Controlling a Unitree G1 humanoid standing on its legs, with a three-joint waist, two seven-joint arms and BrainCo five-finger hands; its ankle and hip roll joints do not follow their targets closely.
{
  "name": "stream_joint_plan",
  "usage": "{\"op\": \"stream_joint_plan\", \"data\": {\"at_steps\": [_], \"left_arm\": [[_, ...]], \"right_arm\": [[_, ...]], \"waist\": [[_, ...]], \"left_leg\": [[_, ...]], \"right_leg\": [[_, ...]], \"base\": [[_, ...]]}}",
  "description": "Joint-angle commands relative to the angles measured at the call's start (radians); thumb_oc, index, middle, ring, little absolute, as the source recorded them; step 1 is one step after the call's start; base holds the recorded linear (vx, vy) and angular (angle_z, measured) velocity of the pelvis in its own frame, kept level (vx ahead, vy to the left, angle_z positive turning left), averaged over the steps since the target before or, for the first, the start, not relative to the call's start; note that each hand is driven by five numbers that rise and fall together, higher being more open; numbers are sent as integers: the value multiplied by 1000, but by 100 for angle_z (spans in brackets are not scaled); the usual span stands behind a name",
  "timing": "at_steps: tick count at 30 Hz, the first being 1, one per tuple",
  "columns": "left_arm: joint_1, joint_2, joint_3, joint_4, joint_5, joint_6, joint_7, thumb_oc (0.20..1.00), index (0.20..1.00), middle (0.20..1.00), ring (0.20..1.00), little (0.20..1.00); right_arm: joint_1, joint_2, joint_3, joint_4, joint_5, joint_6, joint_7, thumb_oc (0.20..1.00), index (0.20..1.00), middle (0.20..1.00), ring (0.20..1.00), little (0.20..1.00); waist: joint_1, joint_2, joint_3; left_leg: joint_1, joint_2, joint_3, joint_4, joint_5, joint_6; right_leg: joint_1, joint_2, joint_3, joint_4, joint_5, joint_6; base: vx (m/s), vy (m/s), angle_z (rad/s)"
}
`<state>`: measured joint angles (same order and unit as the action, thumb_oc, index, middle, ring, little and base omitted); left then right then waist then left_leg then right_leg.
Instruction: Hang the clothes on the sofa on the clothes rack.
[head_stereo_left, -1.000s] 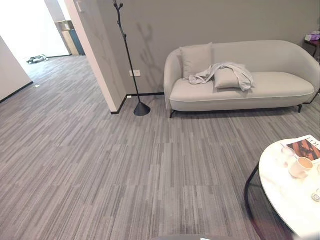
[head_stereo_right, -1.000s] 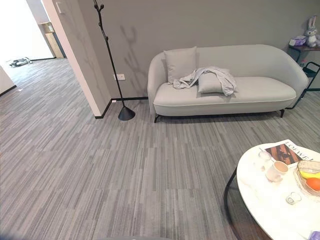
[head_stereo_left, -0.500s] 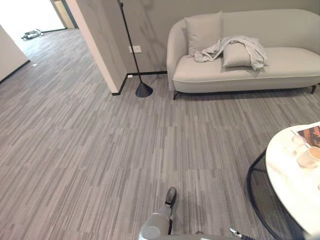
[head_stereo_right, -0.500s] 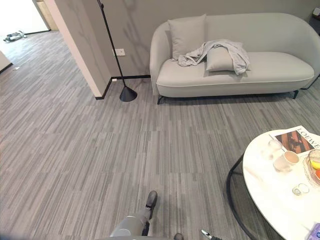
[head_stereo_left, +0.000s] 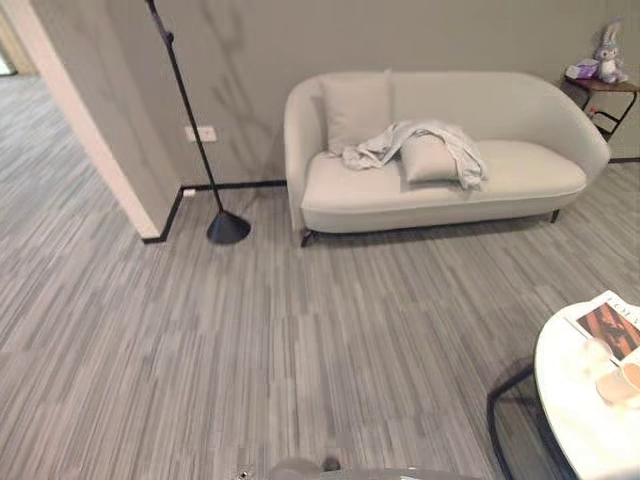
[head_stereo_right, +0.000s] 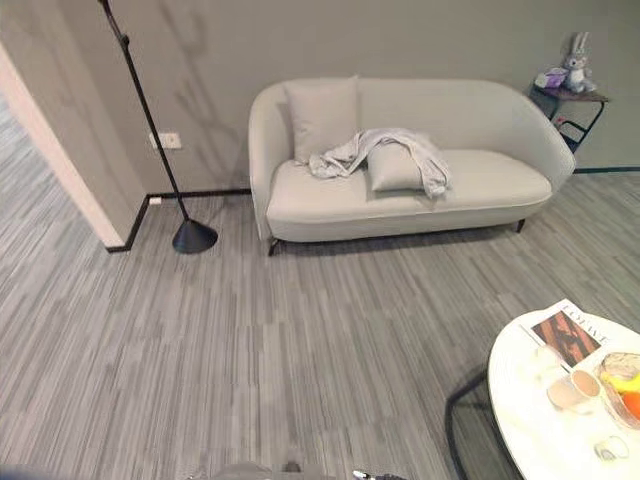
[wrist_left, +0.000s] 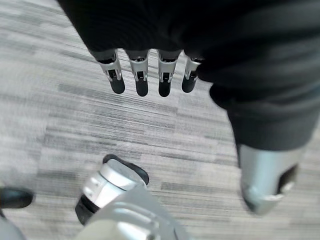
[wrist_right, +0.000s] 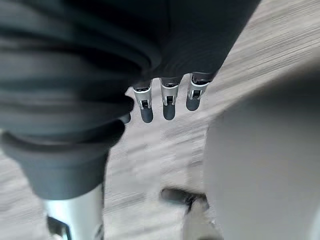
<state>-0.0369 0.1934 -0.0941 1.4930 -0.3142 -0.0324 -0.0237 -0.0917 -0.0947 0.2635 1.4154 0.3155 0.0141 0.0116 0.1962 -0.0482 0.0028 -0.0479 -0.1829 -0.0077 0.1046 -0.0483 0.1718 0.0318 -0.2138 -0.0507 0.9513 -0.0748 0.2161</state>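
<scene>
A: Item one, seating. What is logged?

B: One pale grey sofa (head_stereo_left: 440, 185), far side of the room, back against the grey wall. On it: one square cushion (head_stereo_left: 355, 108) leaning upright at its left end, one smaller cushion (head_stereo_left: 428, 158) lying near the middle of the seat.

A: And the clothes?

B: One light grey garment (head_stereo_left: 415, 140), crumpled, lying on the sofa seat. It is draped over the smaller cushion, with one part trailing left toward the square cushion. Nothing is holding it.

A: The rack?

B: One black clothes rack (head_stereo_left: 190, 135), a thin pole on a cone base, standing on the grey striped carpet (head_stereo_left: 300, 340) just left of the sofa, by the wall corner. No garment visible on the part of the pole in view.

A: Hands?

B: Left hand (wrist_left: 145, 75): fingers straight, relaxed, over the carpet, holding nothing. Right hand (wrist_right: 167, 102): fingers likewise extended and loose, holding nothing.

A: Other entries?

B: One round white table (head_stereo_right: 545, 420), near right, carrying a magazine (head_stereo_right: 565, 335), a cup (head_stereo_right: 570, 392) and a bowl of fruit (head_stereo_right: 622, 385). One small side table (head_stereo_right: 565, 100), far right, with a plush rabbit (head_stereo_right: 577, 62) on top.
</scene>
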Motion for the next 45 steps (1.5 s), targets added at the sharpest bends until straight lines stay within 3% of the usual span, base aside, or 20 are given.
{"op": "stream_joint_plan", "data": {"at_steps": [1,4,5,8,12,15,16,19,20,23,24,25,29,30,32,35,36,38,41,45], "left_arm": [[12,-16,-21,23,88,9,8,1000,1000,1000,1000,1000],[4,-17,-34,21,96,9,7,1000,1000,1000,1000,1000],[3,-15,-51,23,134,0,22,1000,1000,1000,1000,1000],[-5,-28,-51,14,172,-14,35,1000,1000,1000,1000,1000],[12,-28,-42,30,210,-17,42,1000,1000,1000,1000,1000],[10,-25,-43,33,219,-15,42,1000,1000,1000,1000,1000],[24,-25,-39,34,228,-18,51,1000,1000,1000,1000,1000],[28,-27,-44,35,230,-17,61,1000,1000,1000,1000,1000],[19,-31,-66,7,228,-22,74,1000,1000,1000,1000,1000],[8,-39,-65,-3,202,-21,79,1000,1000,1000,1000,1000],[3,-43,-77,-24,201,-22,81,1000,1000,1000,1000,1000],[-6,-40,-95,-42,212,-24,88,1000,1000,1000,1000,1000],[-21,-39,-112,-79,204,-27,90,1000,1000,1000,1000,1000],[-21,-33,-99,-95,182,-40,90,1000,1000,1000,1000,1000],[-14,-29,-84,-99,167,-51,92,1000,1000,1000,1000,1000],[-4,-25,-64,-99,148,-56,87,1000,1000,1000,1000,1000],[-6,-24,-52,-85,132,-58,83,1000,1000,1000,1000,1000],[-4,-26,-38,-60,119,-55,81,1000,1000,1000,1000,1000],[9,-23,-11,-44,96,-48,88,1000,1000,1000,1000,1000],[34,-20,-6,-42,121,-45,90,1000,1000,1000,1000,1000]], "right_arm": [[-38,-5,32,-71,6,-13,-8,1000,1000,1000,1000,1000],[-38,6,61,-123,31,-19,-1,1000,1000,1000,1000,1000],[-47,14,96,-186,56,-19,7,1000,1000,1000,1000,1000],[-61,9,104,-204,36,-14,2,1000,1000,1000,1000,1000],[-56,3,80,-173,23,-10,12,1000,1000,1000,1000,1000],[-56,1,76,-168,22,-11,15,1000,1000,1000,1000,1000],[-54,-7,90,-154,3,-15,20,1000,1000,1000,1000,1000],[-51,-9,102,-150,-9,-15,21,1000,1000,1000,1000,1000],[-65,-18,144,-167,-50,-21,12,1000,1000,1000,1000,1000],[-71,-25,157,-155,-73,-23,0,1000,1000,1000,1000,1000],[-70,-38,154,-132,-103,-25,-18,1000,1000,1000,1000,1000],[-77,-48,154,-122,-120,-28,-33,1000,1000,1000,1000,1000],[-113,-78,161,-99,-170,-21,-58,1000,1000,1000,1000,1000],[-125,-101,178,-95,-240,-22,-71,1000,1000,1000,1000,1000],[-142,-126,199,-120,-314,-28,-88,1000,1000,1000,1000,1000],[-156,-144,204,-134,-334,-35,-91,1000,1000,1000,1000,1000],[-166,-145,199,-133,-321,-38,-88,1000,1000,1000,1000,1000],[-167,-130,205,-138,-312,-35,-86,1000,1000,1000,1000,1000],[-150,-97,224,-162,-302,-35,-81,1000,1000,1000,1000,1000],[-120,-67,257,-194,-332,-35,-66,1000,1000,1000,1000,1000]], "waist": [[-40,83,25],[-85,102,47],[-113,90,74],[-135,82,90],[-161,85,76],[-163,76,65],[-172,79,46],[-177,93,43],[-172,115,50],[-167,113,48],[-155,100,55],[-150,73,67],[-109,35,95],[-80,31,95],[-55,35,93],[-29,49,87],[-3,72,86],[13,82,86],[36,74,85],[66,33,40]], "left_leg": [[-22,79,-54,-76,116,-61],[47,92,-84,-98,92,-74],[121,103,-103,-108,33,-106],[210,130,-140,-112,-57,-151],[333,207,-202,-137,-133,-196],[342,218,-219,-143,-145,-205],[361,287,-234,-124,-146,-234],[370,329,-241,-120,-118,-246],[316,389,-264,-28,6,-255],[265,402,-268,71,115,-252],[211,415,-216,184,223,-239],[158,419,-175,266,257,-224],[44,363,-31,358,140,-208],[-25,290,23,326,52,-197],[-80,244,77,231,17,-190],[-122,198,69,85,77,-191],[-159,168,35,-36,179,-207],[-196,152,32,-94,229,-216],[-228,155,64,-70,260,-211],[-202,136,51,-36,222,-166]], "right_leg": [[-30,-18,-174,-193,204,-74],[-91,-11,-240,-302,116,-106],[-154,-18,-278,-580,99,-105],[-201,-75,-225,-928,245,-34],[-260,-129,-191,-1015,352,20],[-243,-126,-192,-1029,350,21],[-235,-102,-189,-967,337,10],[-270,-78,-175,-897,306,-4],[-287,-24,-161,-779,207,-46],[-243,12,-176,-801,165,-77],[-183,42,-191,-830,138,-112],[-144,46,-205,-856,138,-129],[-63,56,-217,-910,114,-145],[-23,64,-223,-946,104,-139],[18,79,-230,-983,91,-129],[61,112,-226,-1016,81,-128],[112,158,-215,-1037,61,-137],[152,186,-198,-1039,29,-150],[202,203,-185,-1026,-11,-168],[246,182,-198,-962,-69,-166]], "base": [[440,181,38],[473,-104,68],[528,-325,71],[588,-339,47],[654,-326,45],[293,-232,60],[720,-628,17],[341,-332,26],[409,-462,10],[365,-406,14],[288,-406,5],[366,-541,6],[251,-282,11],[274,-148,-40],[310,-109,-40],[271,-37,-31],[314,-53,-45],[363,-55,-23],[300,-7,-10],[386,39,-9]]}}
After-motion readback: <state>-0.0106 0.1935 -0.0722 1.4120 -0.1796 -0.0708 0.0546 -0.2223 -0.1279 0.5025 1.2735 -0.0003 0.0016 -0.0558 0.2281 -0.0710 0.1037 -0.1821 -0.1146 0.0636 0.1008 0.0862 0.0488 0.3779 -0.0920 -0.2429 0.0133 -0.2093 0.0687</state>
